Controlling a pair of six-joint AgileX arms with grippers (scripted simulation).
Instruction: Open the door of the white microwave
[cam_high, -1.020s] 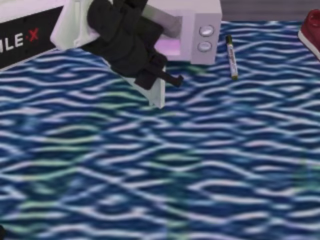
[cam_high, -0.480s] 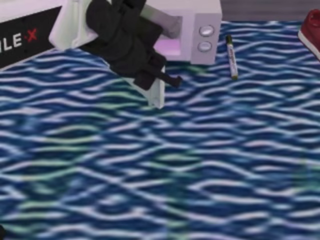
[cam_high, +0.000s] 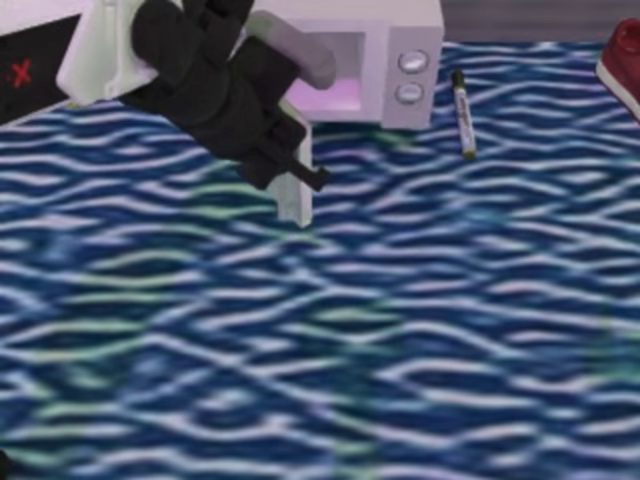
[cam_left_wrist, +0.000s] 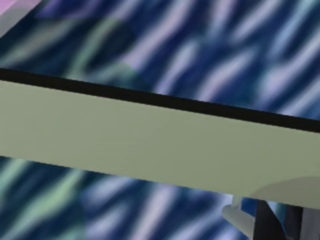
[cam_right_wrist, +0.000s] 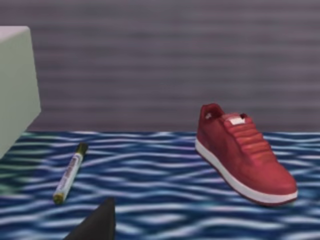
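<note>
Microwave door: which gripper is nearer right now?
Left. The left gripper is at the door, at its outer free edge in front of the white microwave. The right gripper is outside the top view; its wrist camera faces the table's right side.

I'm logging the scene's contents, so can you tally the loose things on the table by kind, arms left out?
Microwave: 1, the white microwave, its door swung open
Marker pen: 1, marker
Shoe: 1, red shoe
Total: 3
</note>
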